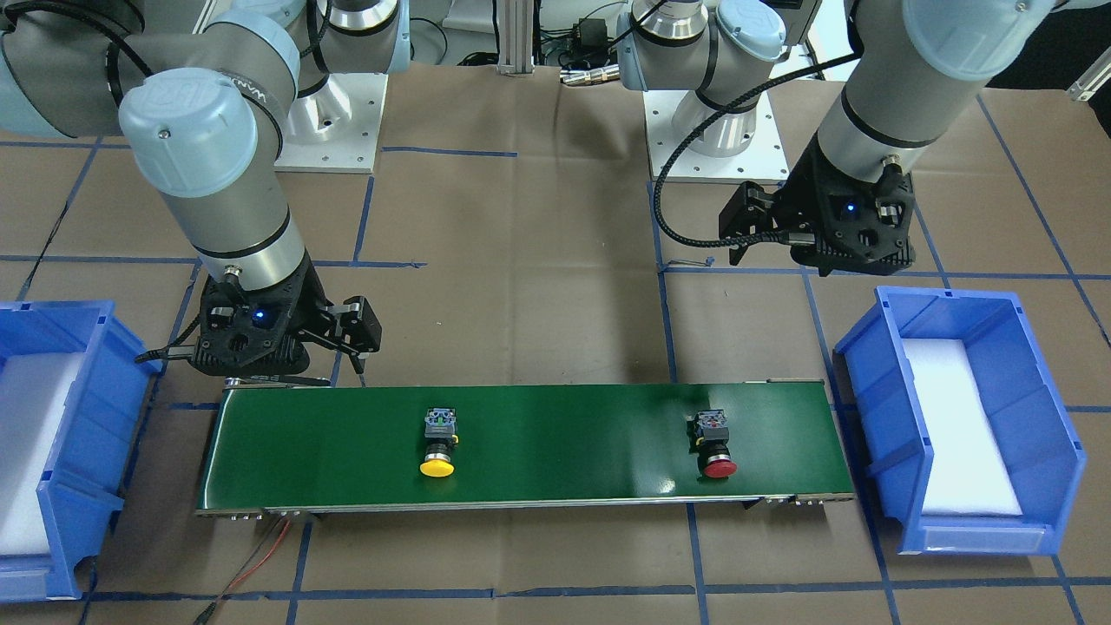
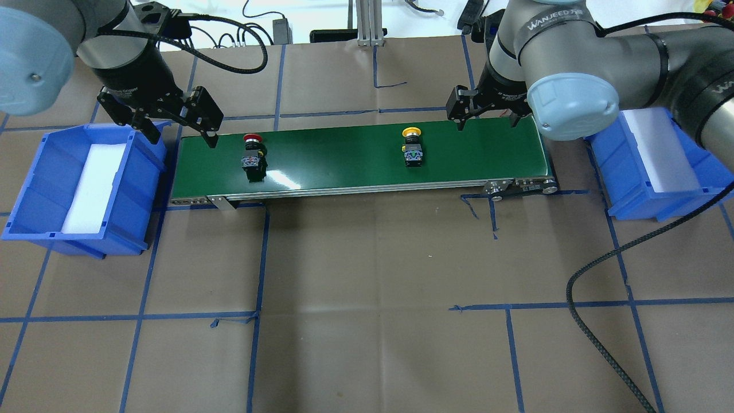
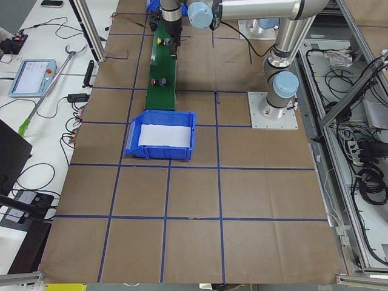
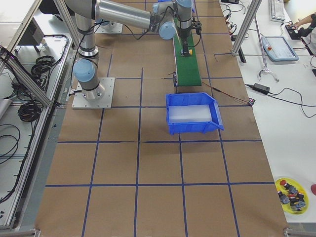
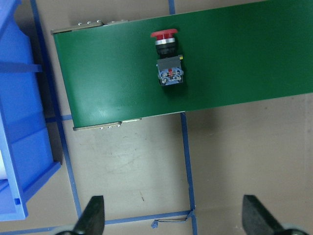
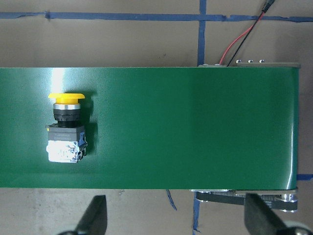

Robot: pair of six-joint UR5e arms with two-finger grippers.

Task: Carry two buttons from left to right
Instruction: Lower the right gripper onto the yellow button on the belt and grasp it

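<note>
Two buttons lie on their sides on the green conveyor belt (image 2: 344,160). The red button (image 2: 252,154) (image 5: 167,58) is near the belt's left end, and the yellow button (image 2: 412,146) (image 6: 66,128) is right of the middle. My left gripper (image 2: 183,139) (image 5: 173,218) hangs open and empty over the belt's left end, just left of the red button. Over the belt's far edge near its right end, my right gripper (image 2: 487,123) (image 6: 176,218) is open with nothing between its fingers, to the right of the yellow button.
A blue bin (image 2: 34,189) with a white foam liner stands off the belt's left end, and a second blue bin (image 2: 631,195) off its right end. A red and black wire (image 6: 244,36) runs from the belt's right end. Blue tape lines cross the brown table.
</note>
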